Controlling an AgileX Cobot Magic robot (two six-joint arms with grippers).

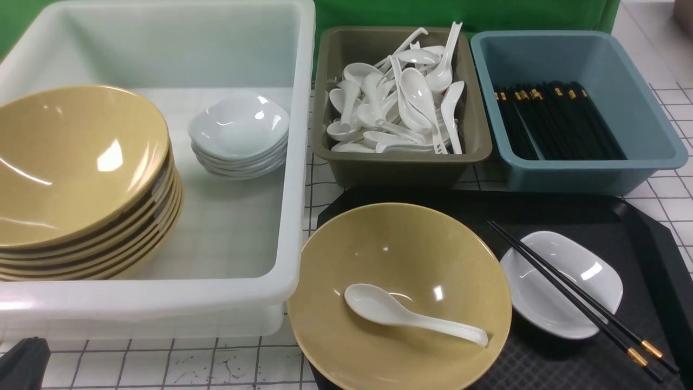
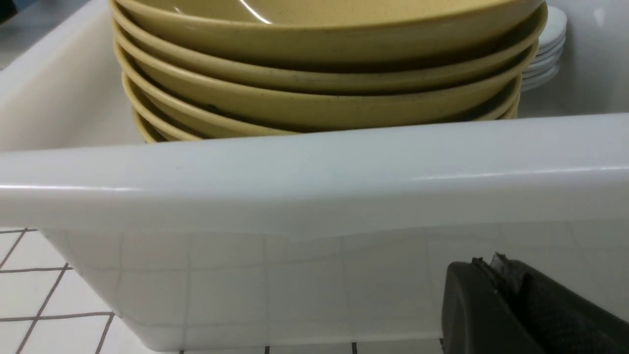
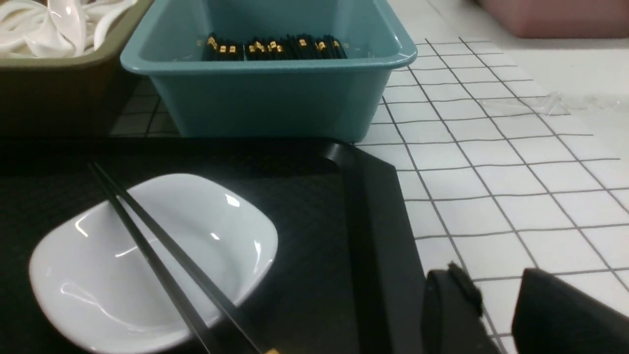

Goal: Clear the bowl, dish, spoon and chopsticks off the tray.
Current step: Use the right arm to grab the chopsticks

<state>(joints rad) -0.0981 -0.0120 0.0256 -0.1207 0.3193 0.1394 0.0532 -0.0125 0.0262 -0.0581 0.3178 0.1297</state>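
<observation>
The yellow bowl (image 1: 433, 254) sits on the left part of the black tray (image 1: 595, 214), with the white spoon (image 1: 411, 315) lying inside it. The white dish (image 1: 574, 265) stands to its right, and the black chopsticks (image 1: 579, 297) lie across it, gold ends toward me. In the right wrist view the dish (image 3: 98, 275), chopsticks (image 3: 162, 255) and tray rim (image 3: 373, 221) show. My right gripper (image 3: 494, 282) is open and empty over the gridded table beside the tray's right rim. My left gripper (image 2: 489, 263) is shut and empty, low in front of the white tub's wall; it also shows in the front view (image 1: 21, 363).
The white tub (image 1: 295, 179) left of the tray holds a stack of yellow bowls (image 1: 81, 179) and a stack of white dishes (image 1: 238, 135). Behind the tray stand a brown bin of spoons (image 1: 400, 168) and a blue bin (image 1: 579, 176) of chopsticks.
</observation>
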